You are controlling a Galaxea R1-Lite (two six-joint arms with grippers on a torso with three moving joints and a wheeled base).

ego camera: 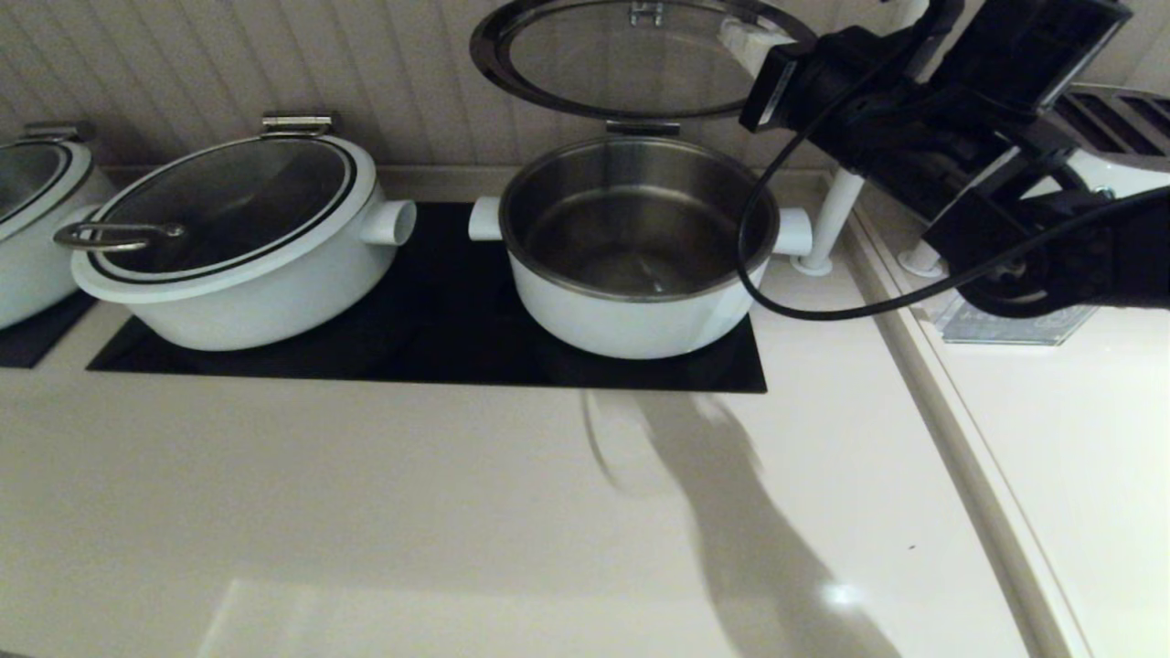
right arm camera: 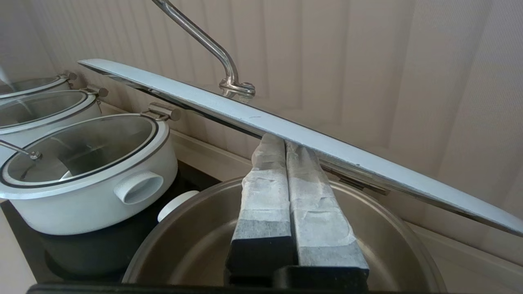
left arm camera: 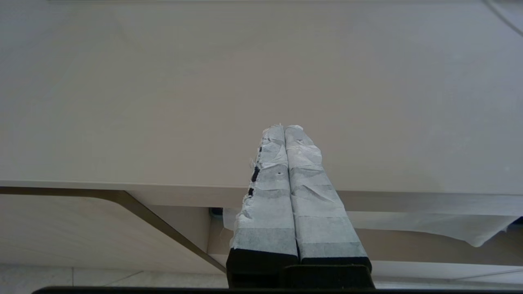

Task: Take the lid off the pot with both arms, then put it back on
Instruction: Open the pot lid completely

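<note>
Left gripper clenched on nothing, parked over bare countertop, off the job. Closed spare pot sits left. Centre pot stands open; its lid is swung up on the far hinge, propped by the right gripper, clenched beneath the rim.

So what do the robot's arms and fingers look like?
The right arm is black and chunky, with a loose black cable looping off it. Both the left gripper and the right gripper have two long, flat fingers on black bases, wrapped in crinkly, fraying whitish tape.
</note>
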